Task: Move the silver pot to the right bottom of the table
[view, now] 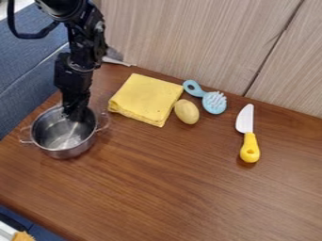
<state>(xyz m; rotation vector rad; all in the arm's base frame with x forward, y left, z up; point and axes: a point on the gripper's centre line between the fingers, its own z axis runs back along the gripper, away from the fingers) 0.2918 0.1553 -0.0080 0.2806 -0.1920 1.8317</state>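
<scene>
The gripper (76,113) reaches down inside the silver pot (63,142) by its back rim; its opening and any hold cannot be made out. The pot stands near the counter's (157,188) left edge, near a yellow cloth (146,98).

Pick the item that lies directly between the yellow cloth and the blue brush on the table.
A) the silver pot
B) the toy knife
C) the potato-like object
C: the potato-like object sits between the yellow cloth and the blue brush, while the knife lies off to the brush's right.
</scene>
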